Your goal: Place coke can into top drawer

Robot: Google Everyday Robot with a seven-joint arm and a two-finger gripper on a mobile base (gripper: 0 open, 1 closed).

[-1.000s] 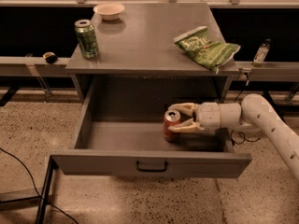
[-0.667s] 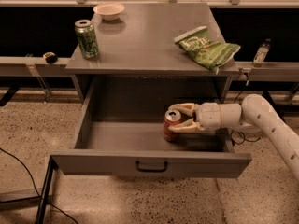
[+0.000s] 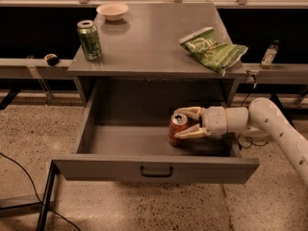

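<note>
The coke can (image 3: pixel 176 131) is red with a silver top and stands upright on the floor of the top drawer (image 3: pixel 96 170), right of centre. The grey drawer is pulled fully out below the tabletop, with a small dark handle (image 3: pixel 155 171) on its front panel. My gripper (image 3: pixel 177 124) reaches in from the right, inside the drawer. Its pale fingers (image 3: pixel 191 133) sit on either side of the can's upper part and are opening to release it. The white arm (image 3: pixel 269 121) runs off to the lower right.
On the grey tabletop (image 3: pixel 149 42) stand a green soda can (image 3: pixel 89 40) at the left, a white bowl (image 3: pixel 112 11) at the back and a green chip bag (image 3: pixel 211 49) at the right. A small bottle (image 3: pixel 269 55) stands on the right ledge. A black cable (image 3: pixel 24 177) lies on the floor.
</note>
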